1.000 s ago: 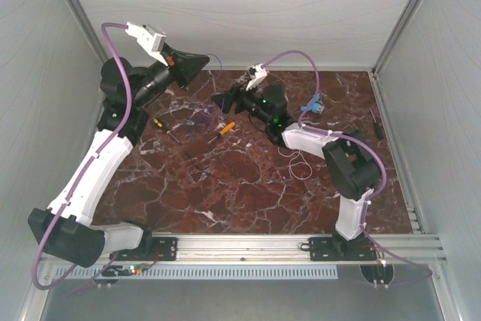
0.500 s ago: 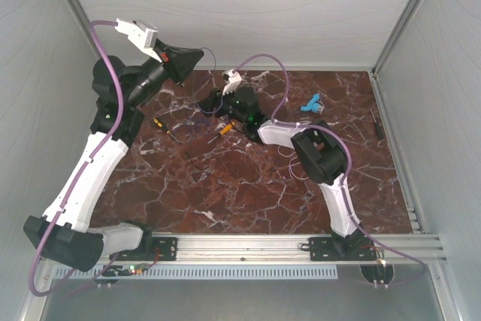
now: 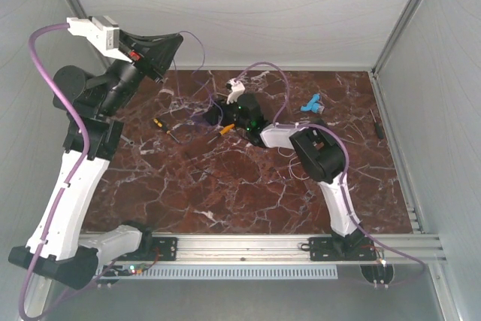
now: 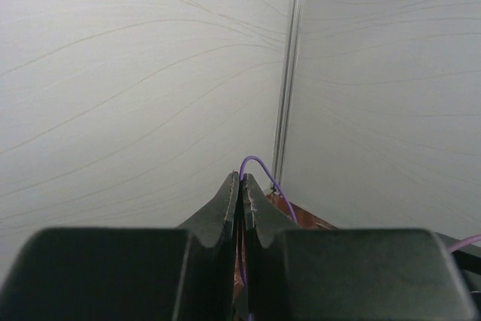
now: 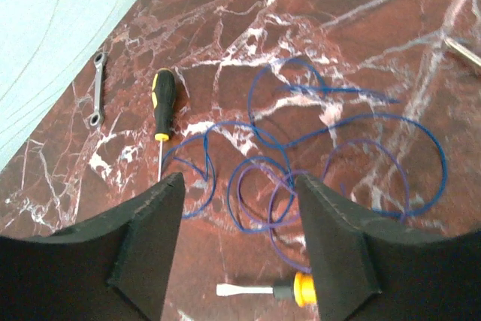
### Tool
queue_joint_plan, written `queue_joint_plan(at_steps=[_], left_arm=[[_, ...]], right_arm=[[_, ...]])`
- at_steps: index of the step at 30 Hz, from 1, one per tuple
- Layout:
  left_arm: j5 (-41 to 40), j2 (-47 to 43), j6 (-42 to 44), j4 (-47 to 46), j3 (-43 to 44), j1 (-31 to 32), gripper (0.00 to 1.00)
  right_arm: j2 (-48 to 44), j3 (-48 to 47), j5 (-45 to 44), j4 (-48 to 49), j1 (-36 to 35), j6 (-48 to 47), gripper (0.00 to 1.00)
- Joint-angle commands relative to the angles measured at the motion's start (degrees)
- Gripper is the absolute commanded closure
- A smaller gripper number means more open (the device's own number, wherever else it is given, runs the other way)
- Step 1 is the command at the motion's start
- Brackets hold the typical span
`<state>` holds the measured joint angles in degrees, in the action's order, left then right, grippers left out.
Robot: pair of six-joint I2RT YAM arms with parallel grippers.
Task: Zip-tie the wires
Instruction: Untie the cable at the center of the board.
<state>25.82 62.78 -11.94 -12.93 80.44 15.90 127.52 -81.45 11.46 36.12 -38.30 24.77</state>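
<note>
Wires (image 5: 301, 148): one tangle of several thin blue-purple loops, lying on the bench (image 3: 225, 186) towards its far side. One purple strand (image 4: 259, 167) rises from the tangle to the left gripper (image 4: 240, 178), which is raised near the back wall with its jaws closed tight on that strand.

Right gripper (image 5: 239, 180): low over the tangle, jaws apart, holding nothing.

Tools counted in the right wrist view: four, one only partly in view at the right edge. One black-and-yellow screwdriver (image 5: 160, 103) lies beside the loops. One orange-handled screwdriver (image 5: 278, 289) lies just beside them. One small wrench (image 5: 96, 99) lies near the wall.
</note>
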Motion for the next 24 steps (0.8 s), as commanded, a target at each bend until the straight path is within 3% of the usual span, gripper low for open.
queue_joint_plan(at_steps=[1,3,5,6,11,16,18,24], left_arm=[[-1.15,0.28,0.71,1.94,-0.05,0.18,0.99],[-0.81,-0.10,0.33,2.30,-1.28,0.18,0.99],[0.04,-0.72,-0.34,2.47,-3.04,0.18,0.99],[0.70,-1.01,-0.64,2.36,-4.07,0.18,0.99],[5.01,-2.72,-3.20,1.23,-9.62,0.21,1.00],[10.68,-3.58,-6.01,-0.95,-14.23,0.18,1.00],[12.35,-3.86,-7.11,-2.20,-16.05,0.27,1.00],[14.66,-4.42,-10.23,-5.44,-19.75,0.44,1.00]], right_arm=[[-8.61,5.65,-0.88,2.46,0.98,-2.70,0.38],[-12.45,9.65,-2.12,2.84,1.73,-3.04,0.30],[-16.67,13.55,-3.55,2.04,2.54,-3.17,0.13],[-18.91,15.56,-4.53,1.34,2.98,-3.22,0.11],[-29.86,23.43,-11.16,-5.71,4.04,-4.31,0.06],[-38.12,21.93,-25.62,-27.50,3.30,-3.62,0.03],[-41.51,23.08,-24.93,-31.93,3.47,-1.86,0.03],[-56.18,32.57,-15.84,-31.37,3.77,0.55,0.07]])
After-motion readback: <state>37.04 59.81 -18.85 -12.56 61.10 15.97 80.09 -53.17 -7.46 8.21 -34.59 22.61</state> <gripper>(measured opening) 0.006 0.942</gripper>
